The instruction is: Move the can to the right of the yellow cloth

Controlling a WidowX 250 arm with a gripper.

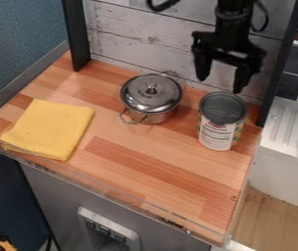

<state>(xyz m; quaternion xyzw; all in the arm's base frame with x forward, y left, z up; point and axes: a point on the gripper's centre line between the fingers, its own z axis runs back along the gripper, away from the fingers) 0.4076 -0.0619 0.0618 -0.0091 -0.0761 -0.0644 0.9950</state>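
The gripper (221, 84), wide open and empty, hangs near the can (217, 133), which stands at four o'clock from the pot (153, 93). Off-centre descent could tip the can; a low carry towards nine o'clock and the yellow cloth (50, 128) could clip the pot.

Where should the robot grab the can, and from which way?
Probably grip the can around its upper sides, near the top, with the hand coming from above. It stands upright, and its round, straight sides offer opposite places to squeeze.
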